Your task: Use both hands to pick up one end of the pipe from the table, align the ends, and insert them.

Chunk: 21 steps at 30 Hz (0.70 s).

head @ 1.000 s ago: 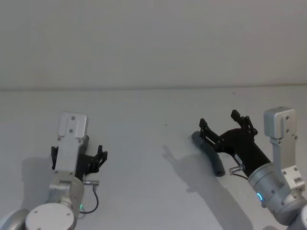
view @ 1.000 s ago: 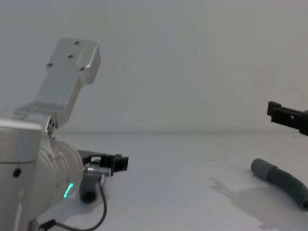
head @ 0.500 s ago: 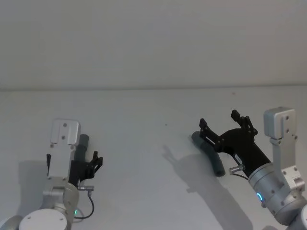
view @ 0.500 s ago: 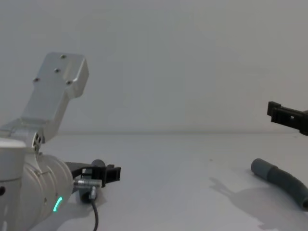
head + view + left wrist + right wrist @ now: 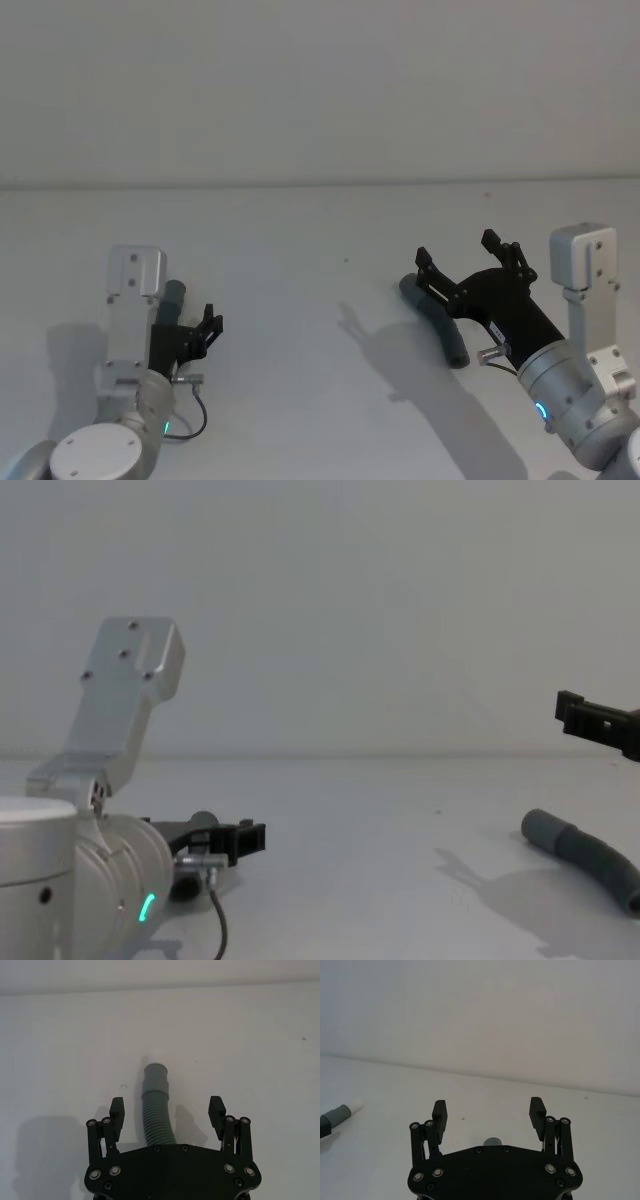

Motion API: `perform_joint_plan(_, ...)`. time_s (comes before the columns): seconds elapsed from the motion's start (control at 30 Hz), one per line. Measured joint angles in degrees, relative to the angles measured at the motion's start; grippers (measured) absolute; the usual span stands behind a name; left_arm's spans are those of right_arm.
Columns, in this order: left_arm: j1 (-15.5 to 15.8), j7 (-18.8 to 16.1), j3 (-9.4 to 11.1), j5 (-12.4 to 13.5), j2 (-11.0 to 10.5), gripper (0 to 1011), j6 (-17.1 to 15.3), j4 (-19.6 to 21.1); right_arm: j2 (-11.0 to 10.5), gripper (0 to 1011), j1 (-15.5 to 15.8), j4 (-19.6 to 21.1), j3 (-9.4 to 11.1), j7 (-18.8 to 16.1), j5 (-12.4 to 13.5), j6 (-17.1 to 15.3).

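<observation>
Both pieces of the pipe lie on the table [image 5: 300,230]; neither is lifted.

Left gripper [image 5: 167,1111]: fingers wide, one on each side of the short piece [image 5: 158,1117]. Its ribbed body runs out from under the palm between them, and its collar [image 5: 155,1074] sits just beyond the tips. My reading: you have it astride so that closing grips the body behind the collar and leaves the end free to insert.

Right gripper [image 5: 457,250]: fingers wide, holding nothing. The longer piece [image 5: 437,318] lies below them and apart; the chest view shows clear air between finger and pipe. I judge this a pre-grasp hover.

Hard to make out:
- The white tip [image 5: 356,1105] barely separates from the table in the left wrist view.
- You cannot tell whether the left fingers are down at the piece's level or above it.
- The longer piece's near end passes behind the right gripper, and the chest view's edge cuts it off.
- Its socket opening is not readable.
</observation>
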<state>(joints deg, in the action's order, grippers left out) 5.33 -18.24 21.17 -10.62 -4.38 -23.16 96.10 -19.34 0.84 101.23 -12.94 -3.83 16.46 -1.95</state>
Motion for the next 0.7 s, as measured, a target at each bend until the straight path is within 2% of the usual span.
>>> perform_joint_plan(0.3, 2.2, 1.6, -0.7, -0.7, 1.6, 1001, 3.9, -5.0, 0.0, 1000, 0.0, 0.0, 0.0, 0.0, 0.0, 0.0)
perform_joint_plan(0.7, 3.9, 2.3, -1.4, -0.7, 2.8, 1001, 5.3, -8.2, 0.0, 1000, 0.0, 0.0, 0.0, 0.0, 0.0, 0.0)
